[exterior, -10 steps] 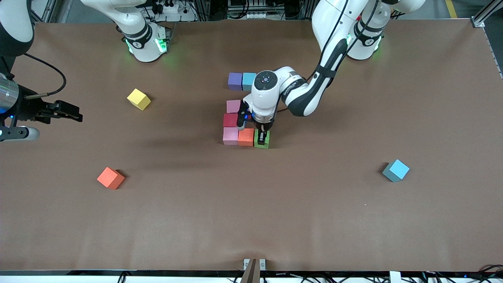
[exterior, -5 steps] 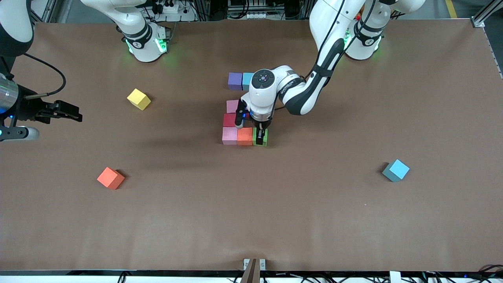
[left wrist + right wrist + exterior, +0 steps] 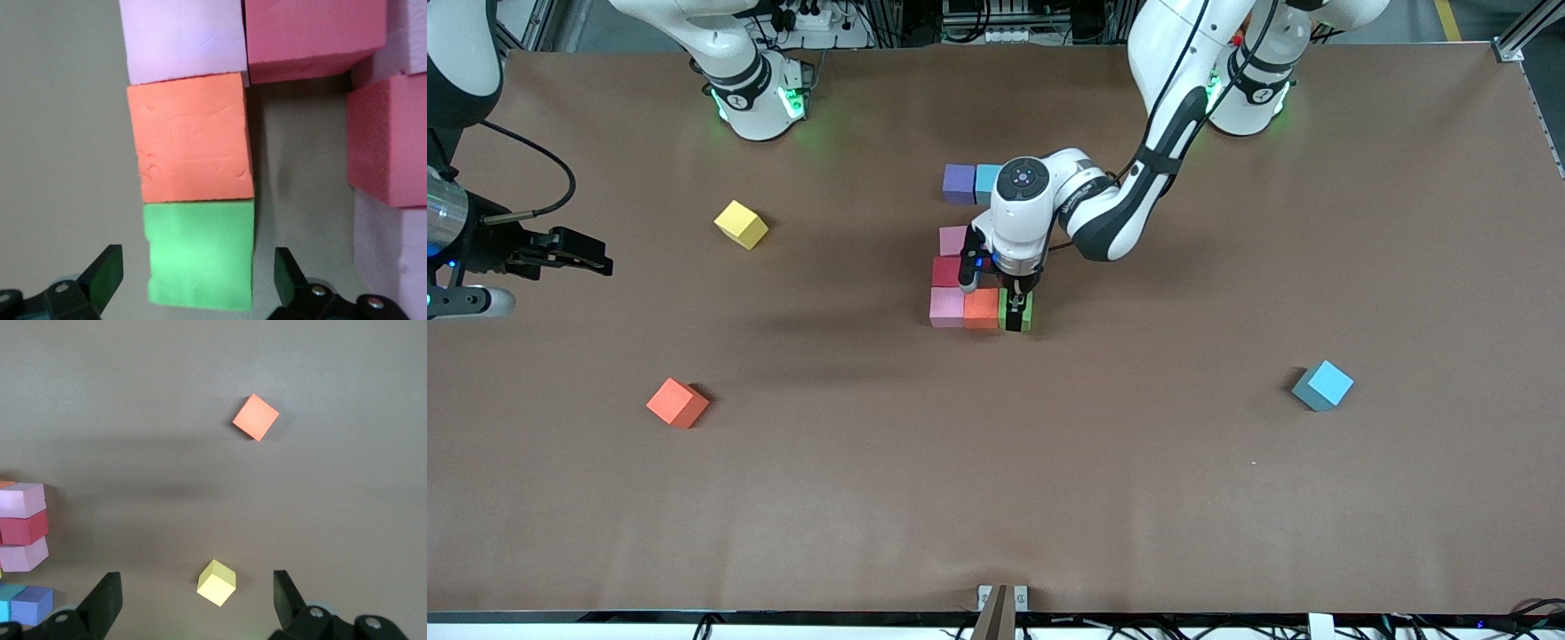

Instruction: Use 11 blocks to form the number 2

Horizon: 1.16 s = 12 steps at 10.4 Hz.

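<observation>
Placement step ending: left gripper (image 3: pixel 1015 313) spread apart astride green block (image 3: pixel 1020 311), seated against orange block (image 3: pixel 982 308) in the number 2 (image 3: pixel 961 267); right gripper (image 3: pixel 596 260) open, waiting; next, lift straight clear.

2 glossy white arms, black joint bands, green base lights (glowing), black cables, black tools

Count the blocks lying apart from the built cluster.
3: yellow block and, nearer the camera, orange block toward the right arm's end; sky-blue block toward the left arm's end.
</observation>
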Available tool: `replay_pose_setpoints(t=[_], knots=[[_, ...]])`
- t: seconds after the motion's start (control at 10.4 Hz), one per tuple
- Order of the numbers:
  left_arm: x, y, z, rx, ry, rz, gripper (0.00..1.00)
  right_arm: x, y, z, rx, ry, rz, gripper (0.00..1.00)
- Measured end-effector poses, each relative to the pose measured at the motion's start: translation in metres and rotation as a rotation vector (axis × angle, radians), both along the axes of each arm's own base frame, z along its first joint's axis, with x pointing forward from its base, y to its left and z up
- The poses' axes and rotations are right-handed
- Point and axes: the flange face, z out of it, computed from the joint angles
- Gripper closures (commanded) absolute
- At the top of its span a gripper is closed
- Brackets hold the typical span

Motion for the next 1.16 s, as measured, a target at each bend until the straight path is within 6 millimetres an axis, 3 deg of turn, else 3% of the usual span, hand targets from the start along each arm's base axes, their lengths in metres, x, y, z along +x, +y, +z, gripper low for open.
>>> replay_pose_setpoints(t=[0.29, 0.48, 0.68, 0.87, 1.16], knots=[[-0.004, -0.005, 0.04, 0.011, -0.002, -0.001, 0.0, 0.0, 0.0, -0.001, 0.0, 0.001, -0.001, 0.0], [0.01, 0.006, 0.084, -0.012, -0.031, 0.046, 0.0, 0.0, -0.001, -0.001, 0.0, 0.002, -0.001, 0.0], [0.053, 0.052, 0.129, -0.061, -0.039, 0.179, 0.0, 0.0, -0.001, -0.001, 0.0, 0.002, -0.002, 0.0], [0.104, 0.123, 0.164, -0.115, -0.035, 0.341, 0.0, 0.0, -0.001, -0.001, 0.0, 0.003, -0.004, 0.0], [0.151, 0.21, 0.217, -0.137, 0.014, 0.561, 0.0, 0.0, -0.006, -0.002, -0.002, 0.004, -0.022, 0.0]])
